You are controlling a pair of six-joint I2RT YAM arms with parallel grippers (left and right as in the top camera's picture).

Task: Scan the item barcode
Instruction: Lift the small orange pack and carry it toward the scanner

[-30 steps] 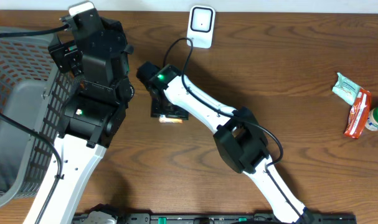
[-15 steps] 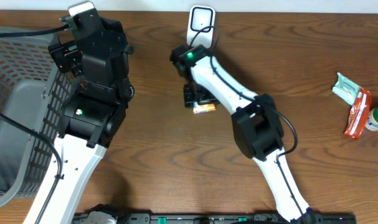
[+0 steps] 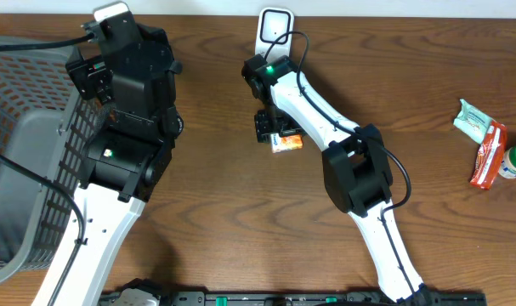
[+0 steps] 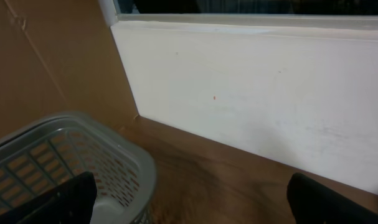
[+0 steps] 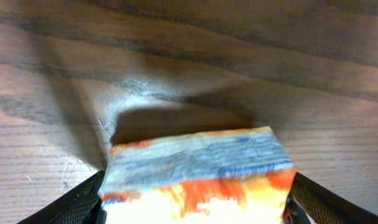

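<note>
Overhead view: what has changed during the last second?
The right hand, gripping the orange packet, carried it to the right and farther back, toward the white scanner. No grip was taken or released. The left arm, the basket and the snacks stayed in place.

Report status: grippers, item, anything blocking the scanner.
Left gripper open, by the basket. Right gripper shut on the pack, down at the table, short of the scanner. No clutter between them.
</note>
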